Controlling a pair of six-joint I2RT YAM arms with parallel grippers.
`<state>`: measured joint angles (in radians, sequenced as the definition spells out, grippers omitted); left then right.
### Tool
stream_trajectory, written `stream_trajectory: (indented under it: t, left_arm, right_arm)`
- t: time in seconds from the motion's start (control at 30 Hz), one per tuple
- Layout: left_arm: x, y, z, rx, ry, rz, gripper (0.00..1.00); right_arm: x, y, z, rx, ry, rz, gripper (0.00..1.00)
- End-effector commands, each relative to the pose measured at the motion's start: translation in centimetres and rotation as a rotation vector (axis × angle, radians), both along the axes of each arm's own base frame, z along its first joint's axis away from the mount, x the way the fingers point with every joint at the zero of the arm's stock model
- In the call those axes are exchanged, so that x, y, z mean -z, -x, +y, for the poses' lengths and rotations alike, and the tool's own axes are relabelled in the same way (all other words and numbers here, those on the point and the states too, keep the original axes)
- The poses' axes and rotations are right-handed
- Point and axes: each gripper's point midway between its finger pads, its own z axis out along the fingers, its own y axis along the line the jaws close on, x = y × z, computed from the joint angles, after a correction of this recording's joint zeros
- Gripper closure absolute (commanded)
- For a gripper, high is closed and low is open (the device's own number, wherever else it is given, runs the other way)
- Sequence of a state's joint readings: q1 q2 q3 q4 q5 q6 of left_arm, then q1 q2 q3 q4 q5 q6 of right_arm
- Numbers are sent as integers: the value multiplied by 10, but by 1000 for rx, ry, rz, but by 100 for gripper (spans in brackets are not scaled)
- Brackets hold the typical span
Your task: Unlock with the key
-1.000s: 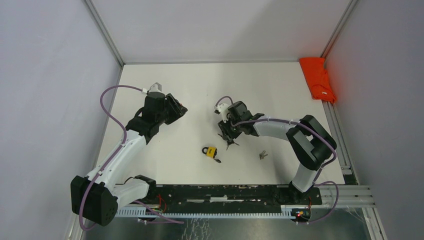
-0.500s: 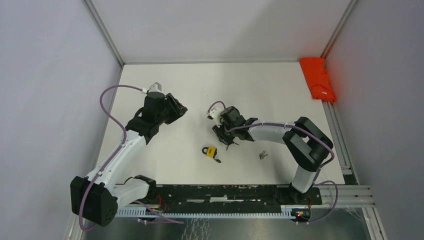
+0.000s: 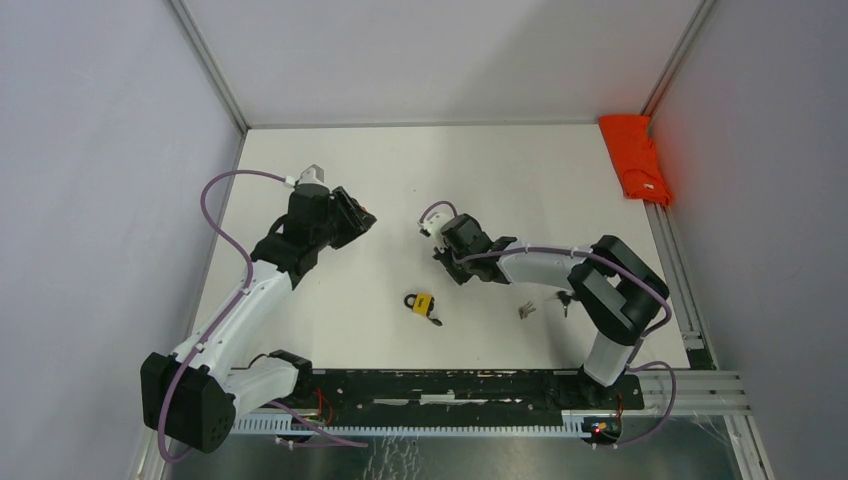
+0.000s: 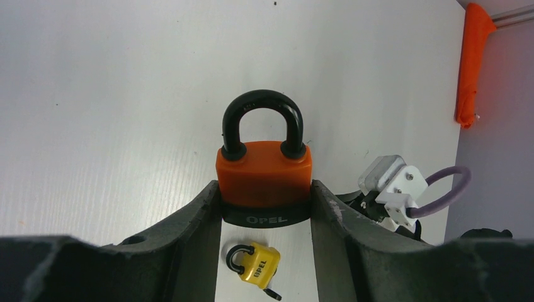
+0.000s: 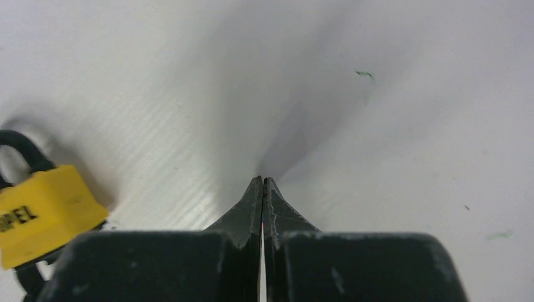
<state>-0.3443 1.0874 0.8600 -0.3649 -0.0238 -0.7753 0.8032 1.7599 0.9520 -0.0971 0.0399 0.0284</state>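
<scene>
Top external view: white table (image 3: 520, 180) stretches wide toward its far edge. Left gripper (image 4: 264, 192) squeezes the orange padlock (image 4: 264, 168), its loop end pointing straight ahead. Right gripper (image 5: 262, 184) is closed, empty.

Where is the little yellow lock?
In the top view the yellow lock lies on the white table, near the middle and toward the near edge, close to the shut right gripper.
</scene>
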Motion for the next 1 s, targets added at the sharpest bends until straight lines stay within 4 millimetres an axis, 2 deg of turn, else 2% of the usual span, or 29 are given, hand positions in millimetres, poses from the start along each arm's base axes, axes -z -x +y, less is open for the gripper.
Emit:
stream_trajectory:
  t: [0.0, 0.07, 0.13, 0.2, 0.27, 0.4, 0.5, 0.57, 0.67, 0.73, 0.97]
  left_arm:
    - [-29, -10, -2, 21, 4, -113, 98]
    - [-29, -10, -2, 23, 5, -115, 98]
    - [-29, -10, -3, 27, 6, -116, 98]
    - [-30, -10, -4, 34, 10, -120, 98]
    - [-31, -11, -5, 37, 14, -125, 98]
    - [-38, -11, -16, 95, 43, -151, 98]
    - [-39, -12, -25, 141, 58, -151, 98]
    - [-36, -12, -31, 172, 72, -147, 98]
    - [-34, -10, -42, 223, 112, -145, 98]
    - [-34, -7, -49, 259, 143, -144, 98]
    - [-38, 4, -56, 323, 176, -165, 98]
  right_arm:
    - [11, 9, -54, 103, 211, 18, 100]
    - [0, 4, -58, 139, 207, -12, 97]
    - [-14, 1, -65, 185, 204, -30, 86]
    - [-30, -3, -82, 276, 194, -56, 71]
    - [-39, -5, -107, 382, 181, -57, 65]
    - [-41, 0, -168, 602, 171, -23, 63]
    - [-38, 12, -207, 751, 166, 11, 43]
    - [-30, 25, -221, 812, 140, 67, 42]
    - [-16, 45, -227, 890, 37, 150, 43]
    - [-11, 56, -238, 955, 33, 164, 44]
    - [-34, 66, -283, 1171, 54, 68, 44]
